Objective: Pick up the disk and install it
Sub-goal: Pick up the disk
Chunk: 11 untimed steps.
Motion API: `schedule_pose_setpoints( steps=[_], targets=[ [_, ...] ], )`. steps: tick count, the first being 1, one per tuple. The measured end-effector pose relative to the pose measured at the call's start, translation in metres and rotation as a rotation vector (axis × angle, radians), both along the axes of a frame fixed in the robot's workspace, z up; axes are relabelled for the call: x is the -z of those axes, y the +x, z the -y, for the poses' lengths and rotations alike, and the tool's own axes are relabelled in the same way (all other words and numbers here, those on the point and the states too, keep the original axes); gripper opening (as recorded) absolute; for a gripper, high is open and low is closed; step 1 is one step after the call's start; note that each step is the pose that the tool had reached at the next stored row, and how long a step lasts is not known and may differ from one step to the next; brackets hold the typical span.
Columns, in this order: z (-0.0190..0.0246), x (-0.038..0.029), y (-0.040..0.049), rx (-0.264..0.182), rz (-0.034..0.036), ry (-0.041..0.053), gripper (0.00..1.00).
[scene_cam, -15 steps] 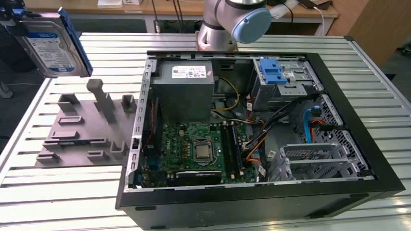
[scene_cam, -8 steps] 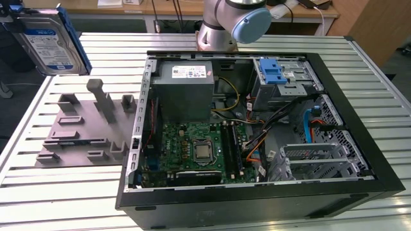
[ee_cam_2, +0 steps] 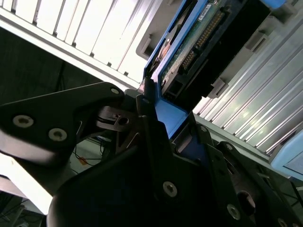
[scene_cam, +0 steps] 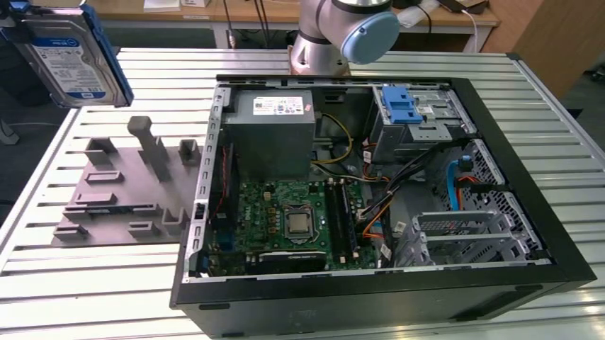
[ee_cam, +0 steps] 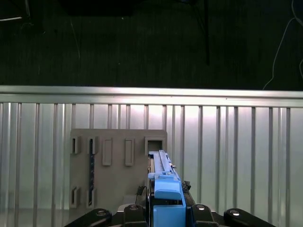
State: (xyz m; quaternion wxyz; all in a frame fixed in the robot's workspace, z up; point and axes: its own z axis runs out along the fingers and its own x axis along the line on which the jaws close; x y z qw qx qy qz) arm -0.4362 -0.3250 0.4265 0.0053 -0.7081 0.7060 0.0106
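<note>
The disk [scene_cam: 71, 60], a silver drive with a white-and-blue label and blue side rails, hangs high over the table's far corner at the exterior view's left, above the grey fixture plate [scene_cam: 113, 191]. In the second wrist view my gripper [ee_cam_2: 173, 120] is shut on the disk [ee_cam_2: 199, 42], with its black fingers [ee_cam_2: 147, 113] clamped against the blue rail. The first wrist view shows the disk [ee_cam: 163, 177] edge-on, rising out of the gripper [ee_cam: 166, 210], with the fixture plate [ee_cam: 118, 165] below it.
An open computer case [scene_cam: 529, 234] lies on the slatted metal table [scene_cam: 113, 283]. Inside it are a grey power-supply box [scene_cam: 274, 127], a motherboard [scene_cam: 293, 219] and a metal drive cage with a blue latch [scene_cam: 402, 106]. The arm's base [scene_cam: 331, 35] stands behind the case.
</note>
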Motion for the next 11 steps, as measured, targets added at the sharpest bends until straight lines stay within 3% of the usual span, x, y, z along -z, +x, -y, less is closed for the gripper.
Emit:
schedule_pose_setpoints(
  steps=[11],
  targets=[
    [0.0000,-0.0091,-0.0002,0.000,0.0008,0.0000,0.36]
  ],
)
